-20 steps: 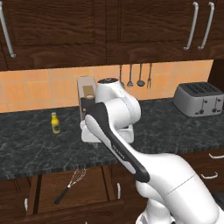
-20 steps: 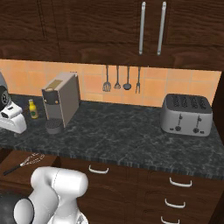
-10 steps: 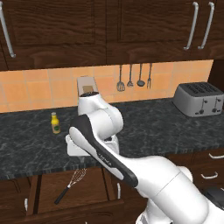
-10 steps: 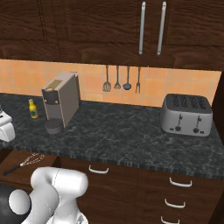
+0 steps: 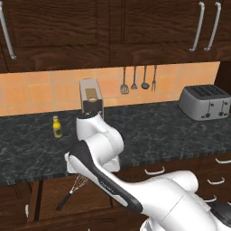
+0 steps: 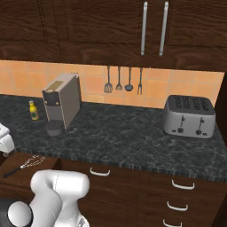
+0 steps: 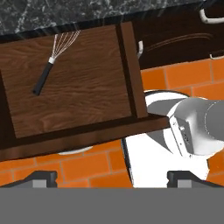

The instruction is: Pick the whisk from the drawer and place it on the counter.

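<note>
Hand view, nearest: the gripper point(image 7: 111, 178) is seen only as two dark fingertips point(image 7: 40, 177) at 7 and 5 o'clock, set wide apart with nothing between them; the tips are half cut by the bottom band. Past them, the drawer point(image 7: 127, 70) is pulled open, its front wall crossing the frame and its left end cut off at 9 o'clock. The whisk point(image 7: 55, 60) is lying flat on the drawer floor toward 11 o'clock, handle pointing to 8, wire loops to 1, loops thin and hard to make out.

Left base view: the whisk point(image 5: 73, 191) is seen at 7 o'clock, loops partly hidden behind the arm. The counter point(image 5: 158, 131) is beyond, with a coffee machine point(image 5: 91, 98) partly blocked by the arm, a yellow bottle point(image 5: 57, 127) at 9 and a toaster point(image 5: 205, 101) at 3.
</note>
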Robot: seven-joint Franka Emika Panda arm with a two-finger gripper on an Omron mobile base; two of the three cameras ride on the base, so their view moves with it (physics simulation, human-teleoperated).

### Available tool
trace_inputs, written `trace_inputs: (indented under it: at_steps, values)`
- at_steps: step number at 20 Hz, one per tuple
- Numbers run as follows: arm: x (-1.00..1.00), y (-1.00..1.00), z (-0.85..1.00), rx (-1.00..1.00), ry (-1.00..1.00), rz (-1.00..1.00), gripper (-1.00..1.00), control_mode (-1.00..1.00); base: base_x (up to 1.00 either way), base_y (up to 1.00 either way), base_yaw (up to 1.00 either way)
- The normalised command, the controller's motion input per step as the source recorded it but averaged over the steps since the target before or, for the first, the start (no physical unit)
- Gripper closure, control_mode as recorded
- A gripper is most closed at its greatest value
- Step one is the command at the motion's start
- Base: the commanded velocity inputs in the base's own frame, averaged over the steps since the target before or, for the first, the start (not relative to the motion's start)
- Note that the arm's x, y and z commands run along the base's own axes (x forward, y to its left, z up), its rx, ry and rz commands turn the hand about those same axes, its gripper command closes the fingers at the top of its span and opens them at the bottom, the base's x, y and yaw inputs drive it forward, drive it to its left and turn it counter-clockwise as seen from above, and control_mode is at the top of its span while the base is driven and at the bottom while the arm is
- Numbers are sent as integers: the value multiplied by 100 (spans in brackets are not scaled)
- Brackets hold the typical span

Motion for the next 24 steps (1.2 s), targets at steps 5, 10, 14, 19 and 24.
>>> trace_inputs:
  at_steps: [5, 10, 14, 19, 24]
  values:
    - [12, 27, -40, 0, 0, 0, -100, -100, 0, 0, 0]
    - [-1, 48, -53, -8, 2, 1, -100, -100, 0, 0, 0]
    - [0, 13, -58, -6, 0, 5, -100, -100, 0, 0, 0]
    - [6, 3, -50, 0, 0, 5, -100, -100, 0, 0, 0]
    - [20, 22, -56, 0, 0, 0, -100, -100, 0, 0, 0]
